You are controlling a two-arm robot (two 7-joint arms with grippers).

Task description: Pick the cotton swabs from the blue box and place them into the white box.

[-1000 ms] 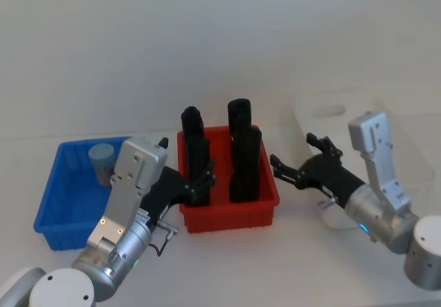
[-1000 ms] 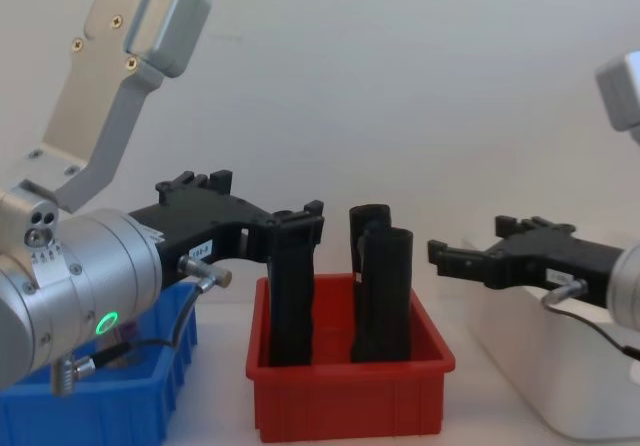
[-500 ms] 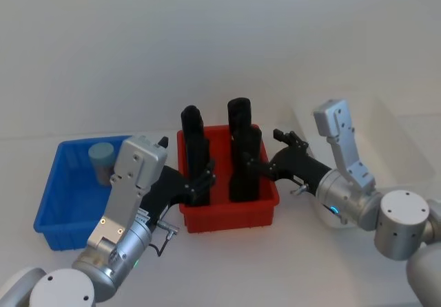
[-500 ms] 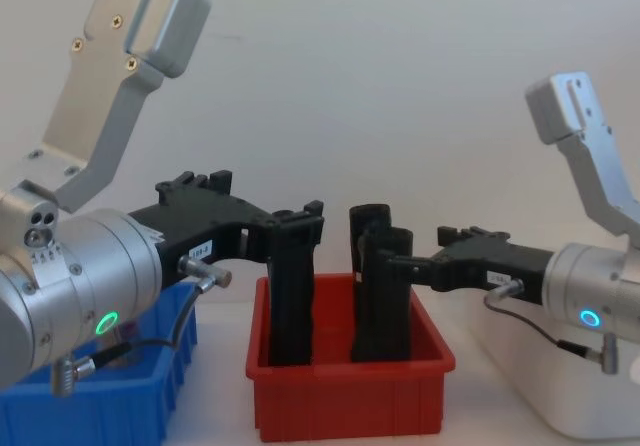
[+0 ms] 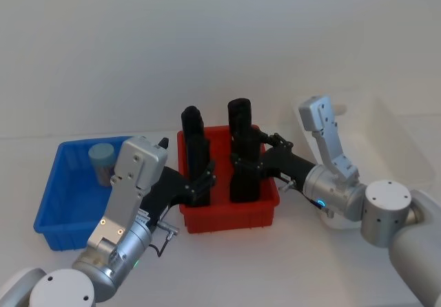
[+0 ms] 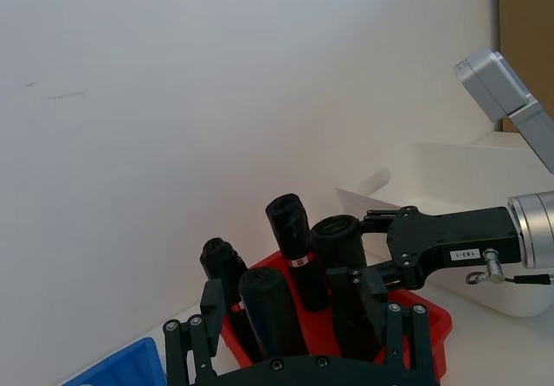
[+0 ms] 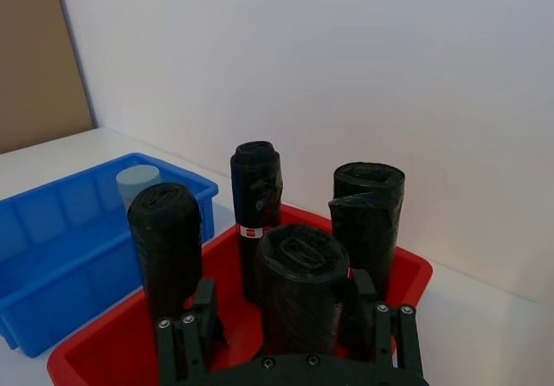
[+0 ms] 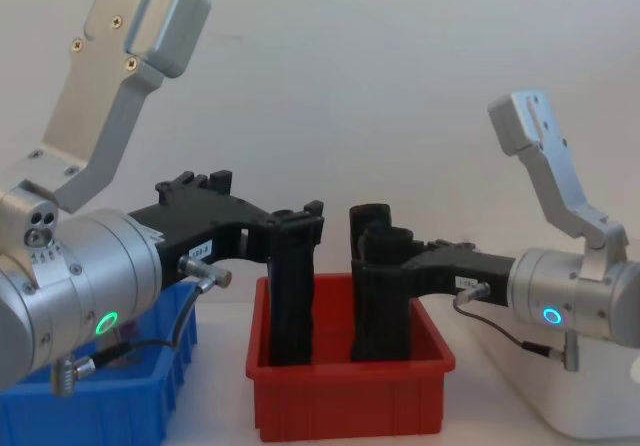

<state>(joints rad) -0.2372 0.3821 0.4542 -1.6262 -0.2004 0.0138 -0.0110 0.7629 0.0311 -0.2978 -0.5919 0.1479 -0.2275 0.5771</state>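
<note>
Right end effector (image 5: pixel 249 161) spread around black roll (image 5: pixel 245 173); left end effector (image 5: pixel 202 182) spread beside red bin (image 5: pixel 231 213).

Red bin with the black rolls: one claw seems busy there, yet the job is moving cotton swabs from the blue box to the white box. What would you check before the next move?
1. Cotton swabs waiting upright in the blue box: ok.
2. Left claw lined up on the swabs: not ok; it is open and empty, short of the red bin.
3. Right claw away from the red bin: not ok; it is at the front-right black roll.
4. Either claw gripping a roll: no.
5. White box ready inside: ok.
</note>
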